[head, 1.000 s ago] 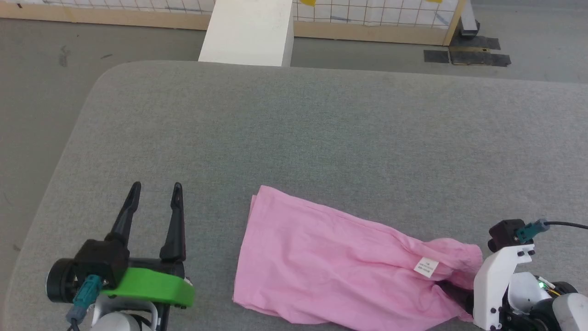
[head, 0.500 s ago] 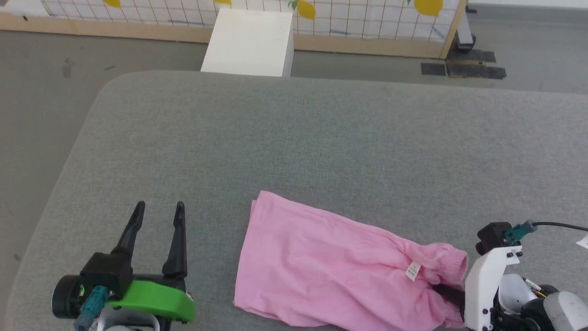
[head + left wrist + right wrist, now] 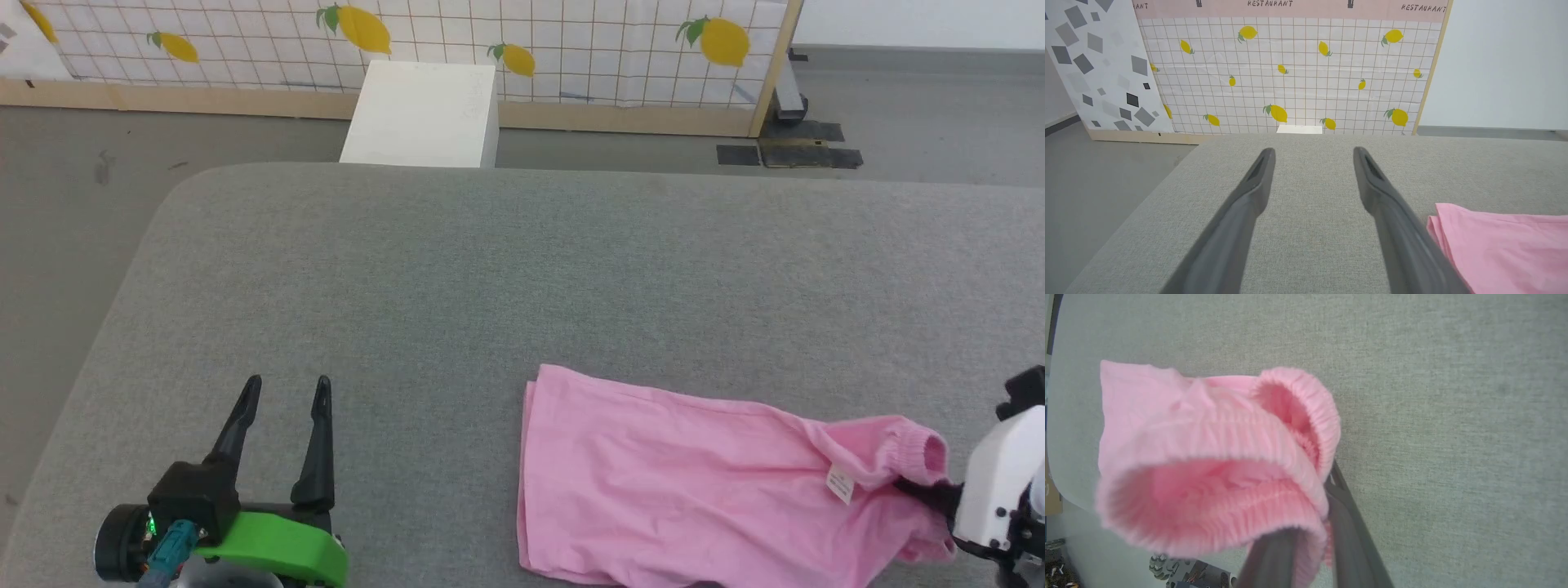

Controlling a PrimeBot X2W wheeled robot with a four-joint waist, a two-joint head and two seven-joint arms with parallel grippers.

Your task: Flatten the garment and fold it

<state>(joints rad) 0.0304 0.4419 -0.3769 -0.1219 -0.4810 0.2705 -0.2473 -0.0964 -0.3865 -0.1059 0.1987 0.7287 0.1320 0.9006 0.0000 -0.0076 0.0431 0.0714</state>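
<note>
R gripper [image 3: 927, 492] pinched shut on the pink garment [image 3: 694, 482] at its gathered waistband [image 3: 1306, 412], near-right of the grey table [image 3: 490, 261]. L gripper [image 3: 286, 388] gapes wide, well apart. I'd drag the band out slow & low, w/o lifting — cloth flat first, folding after.

On the grey table [image 3: 490, 269], the right gripper [image 3: 914, 492] pinches the garment [image 3: 694, 482]

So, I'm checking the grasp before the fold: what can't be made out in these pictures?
Print on the label: head view, too small to read.
Fingertips of the right gripper: right wrist view, covered by the garment, blurred.
Near hem of the garment: head view, cut off by the bottom edge.
</note>
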